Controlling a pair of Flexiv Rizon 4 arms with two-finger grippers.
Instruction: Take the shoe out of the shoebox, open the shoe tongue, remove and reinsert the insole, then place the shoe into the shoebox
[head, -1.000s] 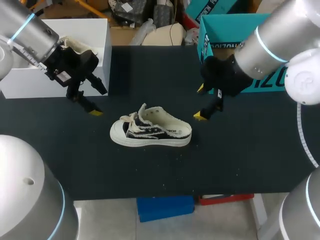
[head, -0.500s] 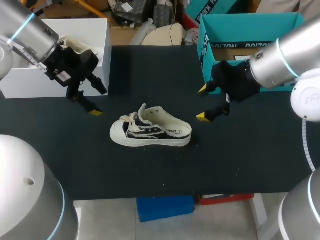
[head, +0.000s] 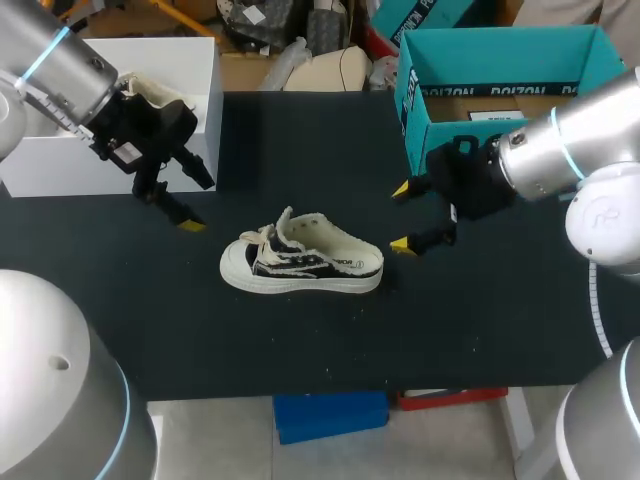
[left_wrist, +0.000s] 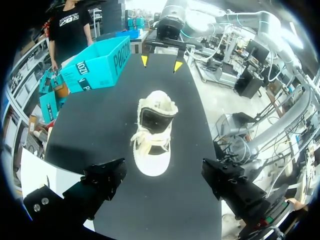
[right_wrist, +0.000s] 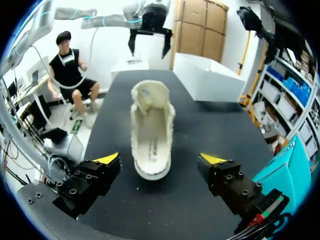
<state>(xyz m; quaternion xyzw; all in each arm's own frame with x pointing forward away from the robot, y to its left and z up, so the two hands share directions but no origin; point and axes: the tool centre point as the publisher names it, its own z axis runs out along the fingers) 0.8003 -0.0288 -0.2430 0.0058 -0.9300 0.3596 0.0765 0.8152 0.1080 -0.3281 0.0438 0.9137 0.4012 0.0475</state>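
head view: shoe (head: 300, 263) stands on its sole near the middle of the black table (head: 300, 140), toe toward the left arm's side, heel toward the right arm's side; cream upper with dark side panels, laces loose at the front. it is out of the teal shoebox (head: 500, 62), which sits open at the far right corner of the table, well apart from the shoe. left hand (head: 198, 203) hangs beyond the toe end, near a white box (head: 190, 70) at the far left; fingers spread wide, nothing between them, not touching the shoe. right hand (head: 400, 216) sits just off the heel end, in front of the shoebox; fingers also spread wide, holding nothing, lower yellow tip close to the heel but apart from it. left wrist view: left hand (left_wrist: 167, 185) wide, shoe (left_wrist: 152, 132) ahead of it with toe nearest, right hand (left_wrist: 160, 62) facing from past the heel, shoebox (left_wrist: 100, 62) beside that. right wrist view: right hand (right_wrist: 160, 160) wide, shoe (right_wrist: 151, 130) ahead and in line with the gap, heel nearest; opening faces up and the insole (right_wrist: 151, 142) lies inside (pale, with small print on it). left hand (right_wrist: 148, 47) is seen past the toe, white box (right_wrist: 205, 75) off to one side.
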